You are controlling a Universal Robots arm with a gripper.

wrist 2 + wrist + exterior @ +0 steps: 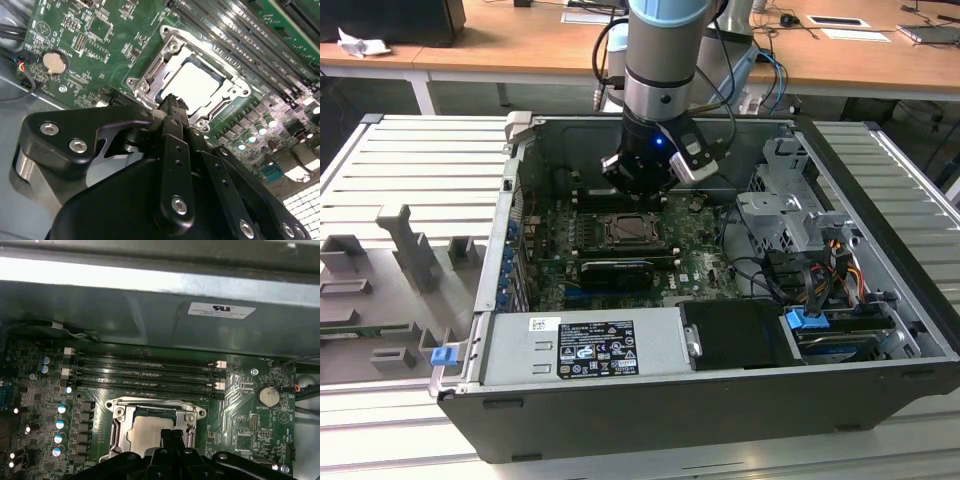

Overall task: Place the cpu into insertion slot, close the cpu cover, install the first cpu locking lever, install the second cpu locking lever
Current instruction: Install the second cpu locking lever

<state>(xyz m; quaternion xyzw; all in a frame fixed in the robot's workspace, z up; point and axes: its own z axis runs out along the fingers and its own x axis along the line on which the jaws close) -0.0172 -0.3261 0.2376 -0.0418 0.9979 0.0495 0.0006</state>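
Inside the open grey computer case point(620, 400) we hover our black gripper point(172, 102) just above the square silvery-rimmed insertion slot point(190, 82) in the green circuit board point(95, 40), fingertips pressed together on nothing. The pale silvery square cpu point(147, 432) already lies seated there, and the thin windowed metal cpu cover point(155, 407) is folded down around it, so we judge the closed tips are poised at the socket's edge to work the locking levers.

Ribbed grey metal bench point(410, 150) under everything. Behind it, long wooden desks point(520, 50) with white legs, papers point(847, 33) and crumpled tissue point(362, 44) on top. Even indoor light.
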